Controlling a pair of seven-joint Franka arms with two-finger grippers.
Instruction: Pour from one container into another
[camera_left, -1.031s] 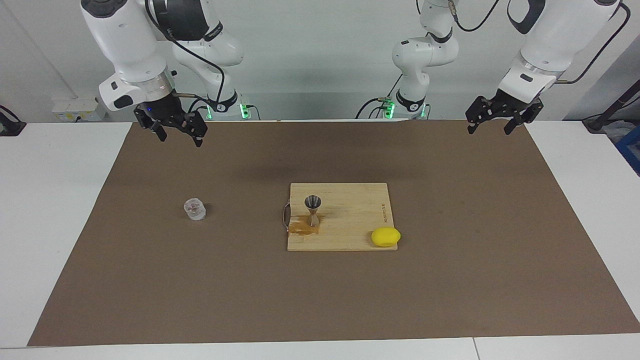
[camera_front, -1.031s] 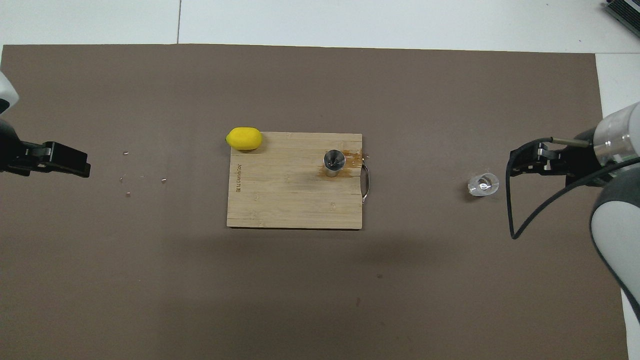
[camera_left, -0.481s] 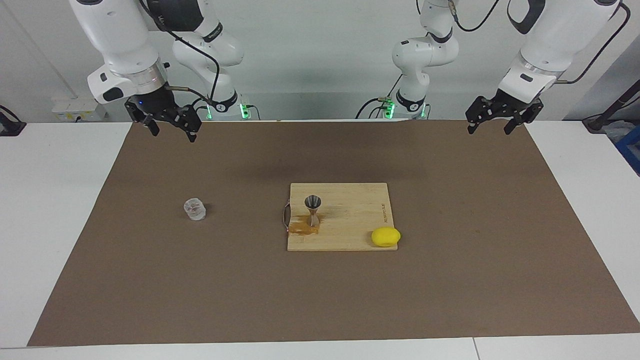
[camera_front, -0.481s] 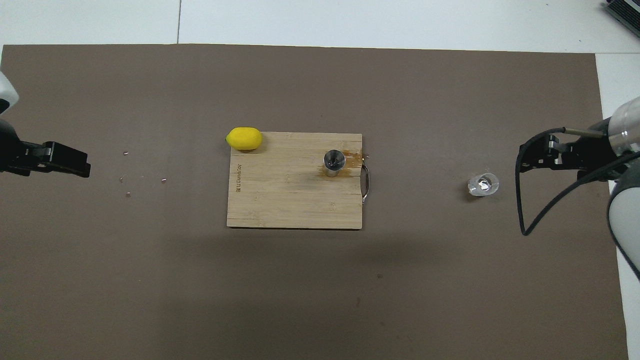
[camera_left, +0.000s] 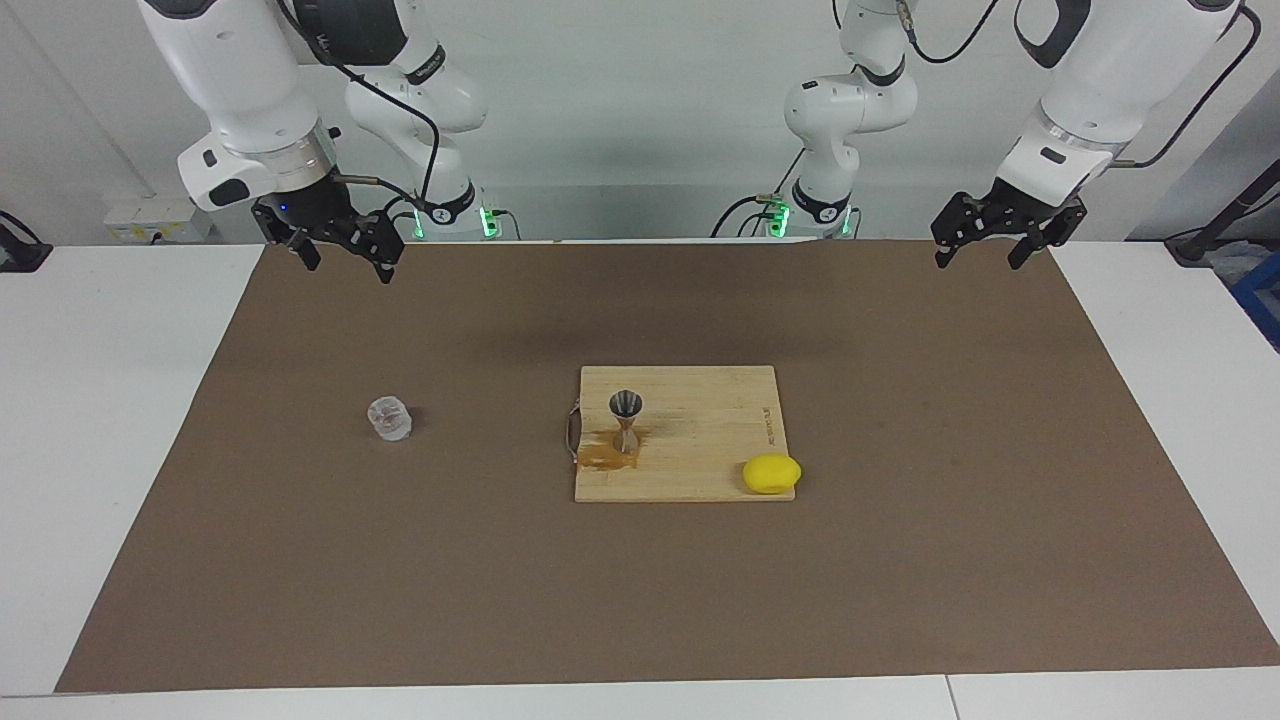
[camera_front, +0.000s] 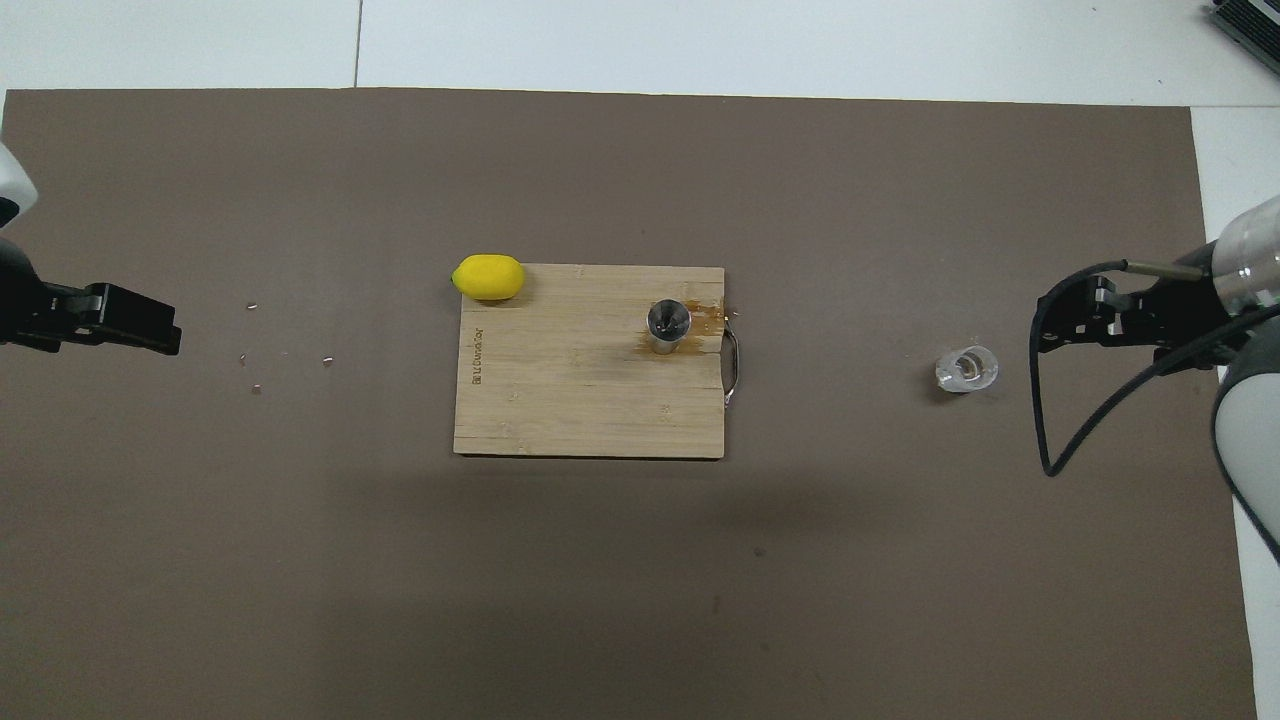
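Presently on the table: one brown mat, bearing all items listed here. Item, clear ribbed glass tumbler: upright on the mat toward the right arm's end of the table, well apart from the board, touched by nothing. Item, grey metal jigger, hourglass form: upright on the wooden cutting board, near the board's handled edge, with a brown wet stain on the wood around and beside its foot. Item, yellow lemon: at the board's corner toward the left arm's end, farther from the robots than the jigger; no part in the task. Item, right gripper: raised in the air over the mat, at the right arm's end, jaws apart and holding nothing; it is well clear of the tumbler. Item, left gripper: raised over the mat's edge at its own end, jaws likewise apart and empty; this arm waits. Step in hand, as judged: either the approach before a first grasp, or the close after a pour, the stain by the jigger favouring the latter; whether the tumbler holds any liquid cannot be told. Next move, if pouring remains: right gripper to come down around the tumbler's ribbed sides, close, lift, carry it over the jigger's narrow mouth and tip slowly, since the small cone invites spillage.
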